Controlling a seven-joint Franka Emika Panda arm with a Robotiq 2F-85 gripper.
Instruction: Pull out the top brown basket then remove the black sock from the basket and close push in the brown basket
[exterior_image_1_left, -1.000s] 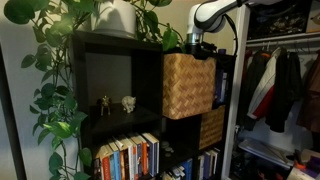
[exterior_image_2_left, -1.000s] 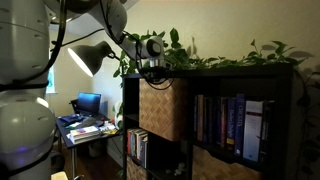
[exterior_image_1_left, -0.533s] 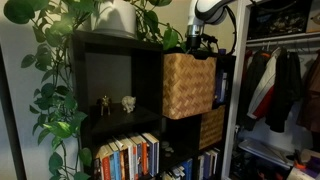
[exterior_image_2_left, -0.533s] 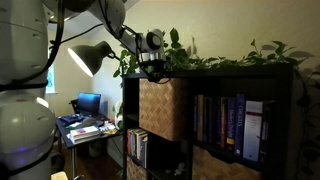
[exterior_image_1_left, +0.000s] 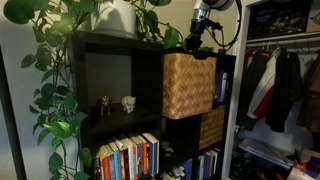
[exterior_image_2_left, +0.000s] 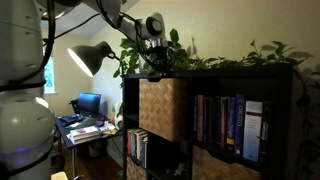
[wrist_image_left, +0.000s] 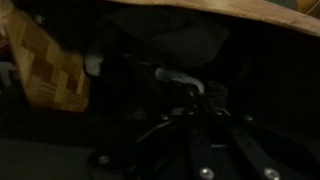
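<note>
Presently, the dark shelf (exterior_image_1_left: 110, 40) is standing under a trailing plant (exterior_image_1_left: 55, 70). The basket (exterior_image_1_left: 188, 85) is sitting in an upper cubby, jutting forward past the shelf front in both exterior views (exterior_image_2_left: 163, 108). Books (exterior_image_1_left: 128, 157) are filling a lower cubby. The hand (exterior_image_1_left: 201, 45) is hovering just above the basket's top. The wrist view is too dark to tell its opening or whether it is gripping anything. Small figurines (exterior_image_1_left: 118, 102) are standing in the neighbouring cubby.
</note>
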